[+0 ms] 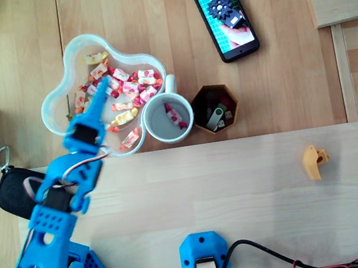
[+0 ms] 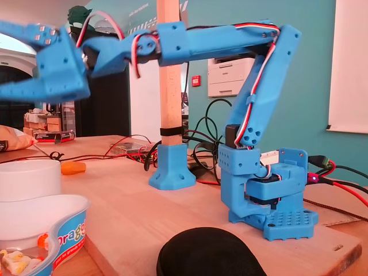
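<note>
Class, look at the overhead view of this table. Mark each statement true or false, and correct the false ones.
1. The blue arm's jaws hang over the bowl of wrapped sweets. True.
2. The white mug is empty. False: one wrapped sweet lies in it.
3. The phone lies face up with its screen lit. True.
4. The orange part lies in the bowl. False: it lies on the light board, far to the right of the bowl.
5. The hexagonal holder stands left of the bowl. False: it stands just right of the mug.
</note>
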